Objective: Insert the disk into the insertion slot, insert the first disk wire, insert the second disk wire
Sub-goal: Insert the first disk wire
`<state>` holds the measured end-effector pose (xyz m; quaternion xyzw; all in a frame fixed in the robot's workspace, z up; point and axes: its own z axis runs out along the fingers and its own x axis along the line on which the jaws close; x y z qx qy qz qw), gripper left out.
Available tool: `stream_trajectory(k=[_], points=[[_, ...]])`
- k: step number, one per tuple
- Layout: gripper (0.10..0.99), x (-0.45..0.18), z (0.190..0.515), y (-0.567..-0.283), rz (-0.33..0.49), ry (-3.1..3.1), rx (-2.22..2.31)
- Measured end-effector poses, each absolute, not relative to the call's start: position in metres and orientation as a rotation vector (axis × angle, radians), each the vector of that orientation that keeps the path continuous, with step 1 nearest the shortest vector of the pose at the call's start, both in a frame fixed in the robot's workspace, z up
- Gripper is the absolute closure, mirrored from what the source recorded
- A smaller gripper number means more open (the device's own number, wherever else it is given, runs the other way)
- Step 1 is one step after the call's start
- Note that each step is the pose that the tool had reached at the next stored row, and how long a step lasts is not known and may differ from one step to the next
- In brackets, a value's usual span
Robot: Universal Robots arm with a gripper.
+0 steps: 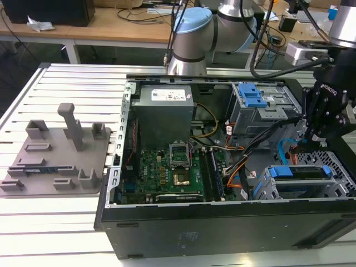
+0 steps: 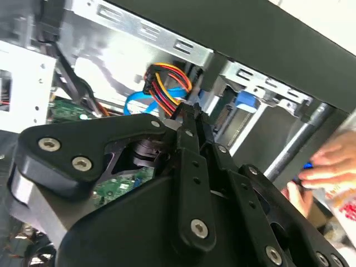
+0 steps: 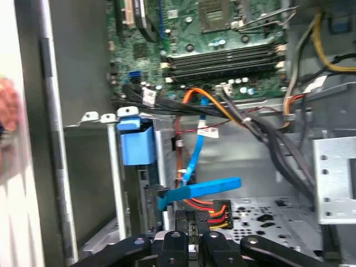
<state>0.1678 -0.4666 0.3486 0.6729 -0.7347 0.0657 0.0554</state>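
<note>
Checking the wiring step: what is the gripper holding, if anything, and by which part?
The gripper pinches the wire bundle, red, yellow and black, at its connector end.

Even, bright room light lies flat on the slatted table [image 1: 61,89] at the exterior view's left, while the computer case [image 1: 167,228] holds soft shadow inside. In the second wrist view my claw [image 2: 192,115] looms dark and the case's metal rim glares white.

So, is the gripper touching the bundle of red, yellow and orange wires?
Touching. In the second wrist view the gripper is closed on the end of the wire bundle, with no gap visible there.
</note>
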Motion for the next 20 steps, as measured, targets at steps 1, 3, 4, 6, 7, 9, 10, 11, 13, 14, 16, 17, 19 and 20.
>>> stream_trajectory(k=[1, 3, 4, 6, 7, 9, 10, 11, 13, 14, 16, 17, 19, 20], points=[[0.918, 0.168, 0.35, -0.469, 0.147, -2.255, 2.065], [0.918, 0.169, 0.352, -0.472, 0.117, -2.264, 2.074], [0.918, 0.17, 0.352, -0.474, 0.11, -2.265, 2.075], [0.918, 0.172, 0.353, -0.477, 0.098, -2.263, 2.074], [0.918, 0.173, 0.353, -0.478, 0.093, -2.262, 2.073], [0.918, 0.178, 0.353, -0.486, 0.039, -2.278, 2.089], [0.918, 0.178, 0.353, -0.487, 0.02, -2.286, 2.097], [0.918, 0.178, 0.353, -0.488, 0.004, -2.293, 2.104], [0.918, 0.178, 0.353, -0.491, -0.02, -2.303, 2.114], [0.918, 0.178, 0.353, -0.493, -0.031, -2.307, 2.119], [0.918, 0.178, 0.353, -0.498, -0.04, -2.305, 2.125], [0.918, 0.178, 0.353, -0.499, -0.042, -2.303, 2.127], [0.918, 0.178, 0.353, -0.499, -0.042, -2.303, 2.127], [0.918, 0.178, 0.353, -0.499, -0.042, -2.303, 2.127]])
